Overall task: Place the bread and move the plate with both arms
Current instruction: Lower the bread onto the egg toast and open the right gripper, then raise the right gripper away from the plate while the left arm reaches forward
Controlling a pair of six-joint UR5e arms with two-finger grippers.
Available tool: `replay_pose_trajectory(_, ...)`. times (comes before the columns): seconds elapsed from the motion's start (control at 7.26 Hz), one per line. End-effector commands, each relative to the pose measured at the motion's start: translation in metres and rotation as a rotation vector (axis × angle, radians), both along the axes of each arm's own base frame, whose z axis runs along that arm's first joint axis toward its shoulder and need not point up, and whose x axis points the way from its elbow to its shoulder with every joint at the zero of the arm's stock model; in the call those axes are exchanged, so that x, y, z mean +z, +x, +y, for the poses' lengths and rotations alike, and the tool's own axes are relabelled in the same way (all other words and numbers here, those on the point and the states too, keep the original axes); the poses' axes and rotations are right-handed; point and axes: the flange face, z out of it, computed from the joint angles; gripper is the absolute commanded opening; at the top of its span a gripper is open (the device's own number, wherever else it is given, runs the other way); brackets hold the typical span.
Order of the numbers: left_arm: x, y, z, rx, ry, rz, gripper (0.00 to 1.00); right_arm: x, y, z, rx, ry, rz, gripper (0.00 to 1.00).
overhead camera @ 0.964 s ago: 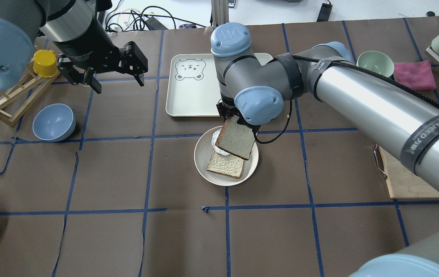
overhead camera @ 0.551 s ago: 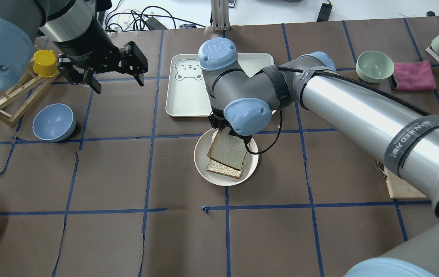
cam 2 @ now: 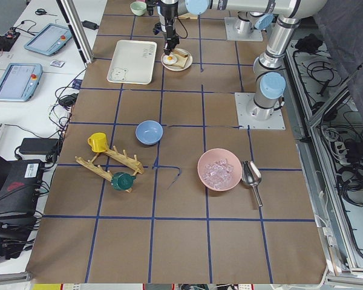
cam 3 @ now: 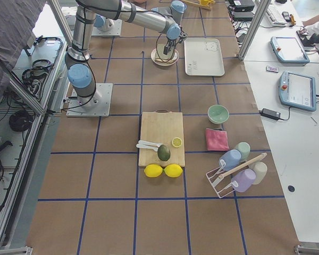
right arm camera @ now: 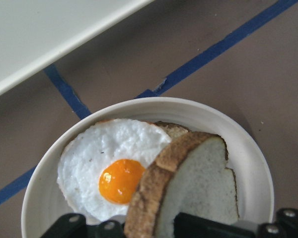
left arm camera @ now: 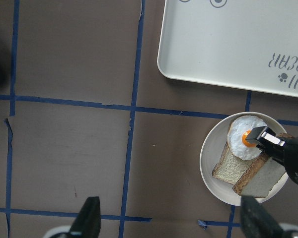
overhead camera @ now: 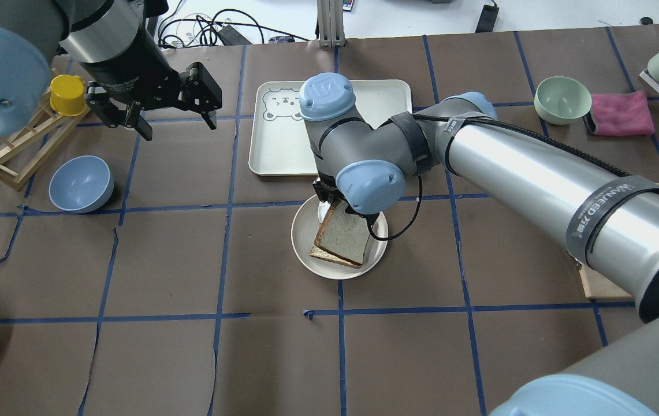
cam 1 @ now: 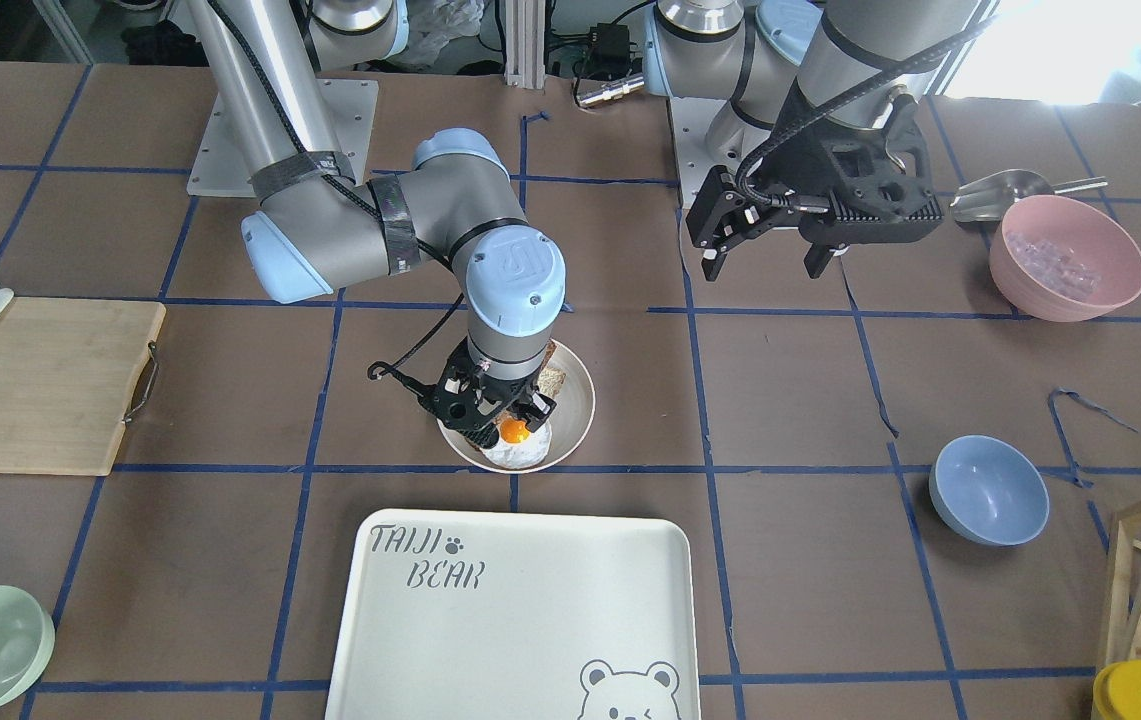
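The cream plate (overhead camera: 301, 242) sits mid-table with a tan slice (overhead camera: 326, 255) and a fried egg (cam 1: 515, 439) on it. My right gripper (cam 1: 490, 408) is shut on the bread (overhead camera: 343, 236), a thick slice with a dark crust. It holds the bread tilted and low over the tan slice. In the right wrist view the bread (right arm camera: 193, 191) leans beside the egg (right arm camera: 114, 171) inside the plate (right arm camera: 256, 163). My left gripper (overhead camera: 179, 128) hovers open and empty at the far left, well away from the plate (left arm camera: 208, 156).
A white bear tray (overhead camera: 280, 141) lies just beyond the plate. A blue bowl (overhead camera: 81, 184) and a wooden rack with a yellow cup (overhead camera: 67, 95) are at the left. A green bowl (overhead camera: 563, 99) and pink cloth (overhead camera: 622, 112) are at the right. A cutting board (cam 1: 40, 380) and pink bowl (cam 1: 1067, 257) are nearer me.
My right gripper has brought the bread down and across over the tan slice, so it now covers most of that slice. The left arm has not moved.
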Motion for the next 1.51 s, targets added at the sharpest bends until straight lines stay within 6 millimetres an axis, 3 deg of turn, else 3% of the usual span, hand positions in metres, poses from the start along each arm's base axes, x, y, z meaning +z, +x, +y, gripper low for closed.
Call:
replay_pose_trajectory(0.0,0.000,0.000,0.000,0.000,0.000,0.000,1.00,0.011,-0.001,-0.005,0.013,-0.027,-0.007,0.98)
replay_pose_trajectory(0.28,-0.001,0.003,-0.003,0.005,-0.003,0.000,1.00,0.061,0.000,-0.028,0.003,-0.125,-0.057,1.00)
replay_pose_trajectory(0.41,-0.002,0.004,-0.005,-0.004,-0.004,-0.004,1.00,0.084,-0.010,-0.034,0.007,-0.161,-0.070,1.00)
replay_pose_trajectory(0.55,-0.004,0.004,-0.006,-0.035,-0.001,-0.005,1.00,0.105,-0.034,-0.044,0.048,-0.185,-0.076,1.00)
replay_pose_trajectory(0.83,-0.022,0.001,-0.014,-0.038,0.033,-0.008,1.00,0.171,-0.138,-0.058,0.212,-0.183,-0.067,1.00)
replay_pose_trajectory(0.96,-0.045,-0.001,-0.013,-0.040,0.066,-0.007,1.00,0.207,-0.182,-0.060,0.366,-0.196,-0.056,1.00)
replay_pose_trajectory(1.1,-0.083,-0.009,-0.013,-0.043,0.064,-0.007,1.00,0.246,-0.208,-0.051,0.508,-0.155,-0.047,1.00)
replay_pose_trajectory(1.38,-0.159,-0.033,0.004,-0.084,0.011,-0.003,1.00,0.327,-0.203,-0.005,0.633,-0.190,-0.061,1.00)
